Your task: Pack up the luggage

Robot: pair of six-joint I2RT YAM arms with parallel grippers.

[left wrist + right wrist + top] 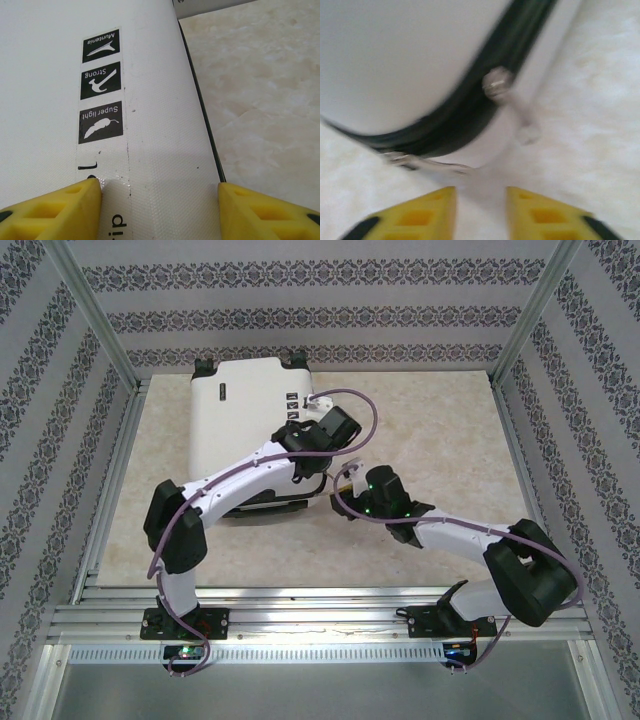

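1. The small white hard-shell suitcase [245, 410] lies shut and flat on the pale marbled table [440, 440], at the far left, with its wheels toward the far edge.
2. The left fingers [65, 210] are spread wide over the shell's right edge, just below the black square logo stickers [100, 125]. They pinch nothing, and I can't tell if they touch the shell.
3. The right fingers [427, 215] are parted a little with nothing between them. They sit low at the suitcase's near-right corner, facing the black zipper band [470, 110] and a silver metal zipper pull [496, 84].
4. The step looks like zipping shut. To do it well:
   - press the lid down with the left fingers so the halves line up;
   - close the right fingers squarely on the pull's tab;
   - drag along the band, going slow round the corner.
5. Hard to make out:
   - the right wrist view is blurred, and a second metal piece lower on the band may be another pull;
   - the shut shell hides the contents;
   - from above, the arms cover the suitcase's near edge;
   - I can't tell how far the zip is closed.
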